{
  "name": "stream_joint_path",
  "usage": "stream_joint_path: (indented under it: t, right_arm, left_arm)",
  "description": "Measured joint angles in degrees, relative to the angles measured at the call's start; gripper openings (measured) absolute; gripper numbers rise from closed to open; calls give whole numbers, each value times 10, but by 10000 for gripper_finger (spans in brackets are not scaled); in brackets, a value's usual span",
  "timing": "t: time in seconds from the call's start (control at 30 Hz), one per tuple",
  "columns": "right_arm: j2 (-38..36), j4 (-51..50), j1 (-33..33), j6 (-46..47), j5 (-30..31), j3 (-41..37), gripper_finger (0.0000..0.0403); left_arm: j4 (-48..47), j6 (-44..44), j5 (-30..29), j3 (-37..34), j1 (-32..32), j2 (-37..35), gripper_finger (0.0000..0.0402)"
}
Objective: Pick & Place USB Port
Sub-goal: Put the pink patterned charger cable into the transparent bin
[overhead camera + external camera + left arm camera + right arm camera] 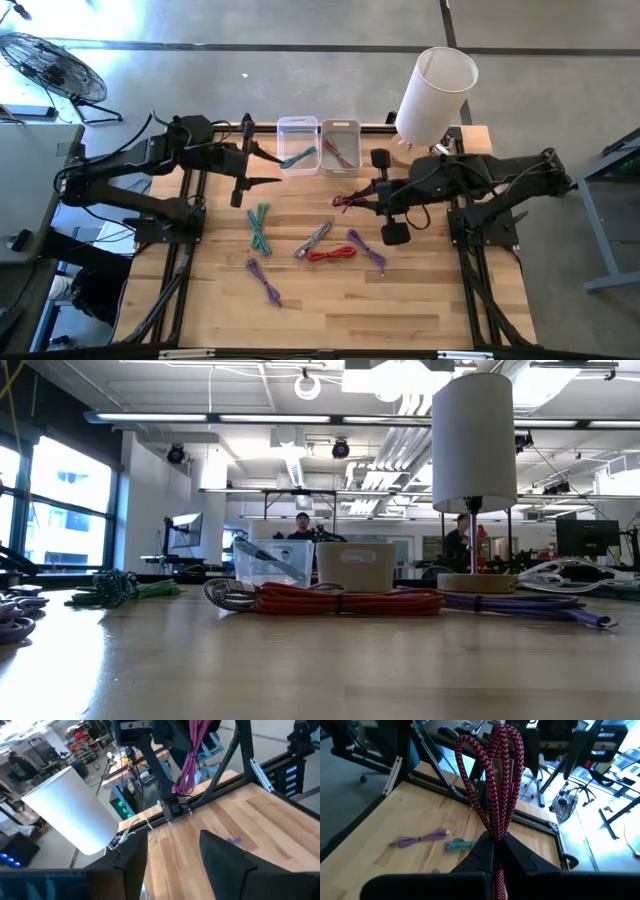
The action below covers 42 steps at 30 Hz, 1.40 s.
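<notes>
My right gripper (362,199) is shut on a looped maroon braided USB cable (492,785) and holds it above the table's back middle, in front of the white bin (341,130). Behind it, my left gripper (272,166) hovers just left of the clear bin (298,126), where a teal cable (298,157) lies. In the left wrist view its fingers (225,860) stand open with nothing between them. A red cable (342,154) lies in the white bin.
Loose cables lie mid-table: a green-teal bundle (260,228), a grey one (314,240), a red one (332,254) and two purple ones (366,248) (263,280). A white lamp (435,90) stands at the back right. People show in the room behind.
</notes>
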Motion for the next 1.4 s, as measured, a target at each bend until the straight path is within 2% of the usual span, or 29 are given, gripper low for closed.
stream_joint_path:
  t: [0.1,0.2,0.37,0.47,0.8,1.0,1.4]
  right_arm:
    - [5,17,-15,-2,-20,0,8]
    - [13,37,-29,-12,-38,0,8]
    - [34,69,-49,-36,-65,0,8]
    - [43,75,-61,-38,-79,0,7]
    - [46,76,-74,-51,-68,0,7]
    - [46,77,-74,-53,-46,0,7]
    - [46,74,-94,-59,-45,0,7]
  left_arm:
    - [11,0,1,0,0,9,181]
    - [34,-13,46,0,0,20,182]
    - [113,-37,54,0,0,44,182]
    - [158,-78,79,1,0,64,182]
    - [247,-145,128,1,0,126,182]
    - [281,-162,136,1,0,142,182]
    - [336,-233,154,1,0,162,182]
